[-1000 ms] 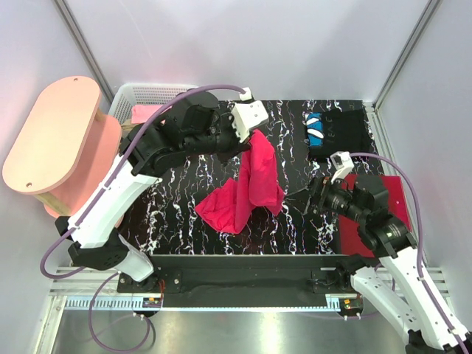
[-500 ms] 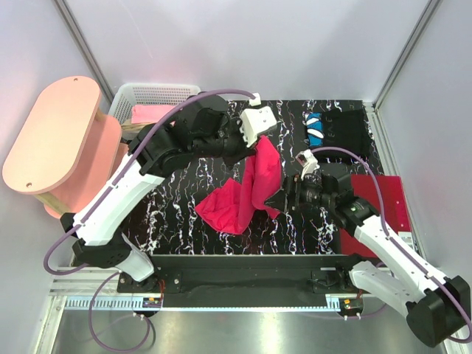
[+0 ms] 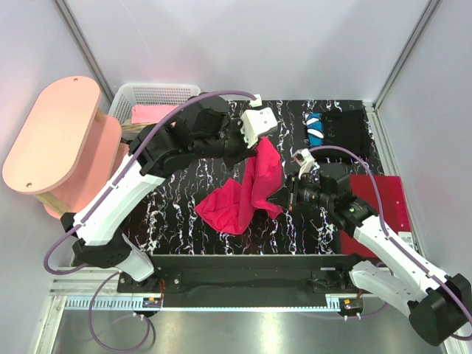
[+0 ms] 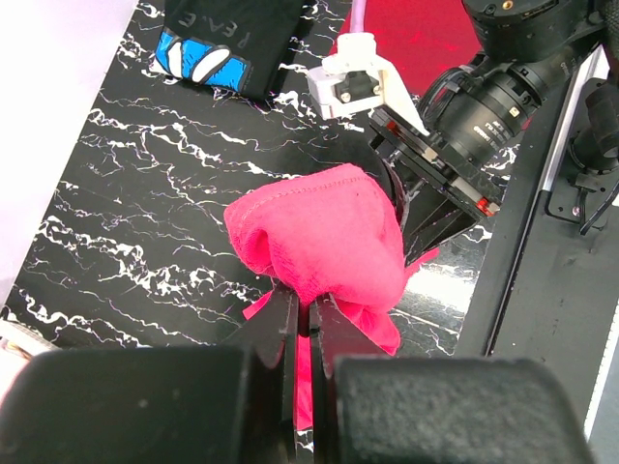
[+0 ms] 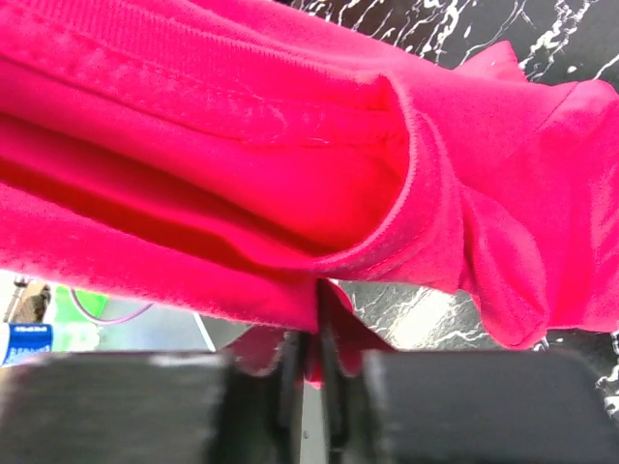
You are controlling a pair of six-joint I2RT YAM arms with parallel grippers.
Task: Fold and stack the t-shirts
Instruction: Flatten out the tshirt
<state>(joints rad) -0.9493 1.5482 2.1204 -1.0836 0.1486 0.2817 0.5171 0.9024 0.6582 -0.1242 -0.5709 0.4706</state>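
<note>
Wrist views show us what the top view hides: the left gripper (image 4: 302, 319) has its jaws clamped on a fold of the red tee (image 3: 251, 188), and the right gripper (image 5: 311, 353) pinches its hem (cloth fills that frame). Held by both, the tee hangs over the table (image 3: 177, 192). We cannot read the lettering on the black tee's (image 4: 232, 29) blue patch (image 4: 203, 60).

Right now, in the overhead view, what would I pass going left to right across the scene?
pink oval-topped stand → white basket → crimson t-shirt → black t-shirt with a blue patch
</note>
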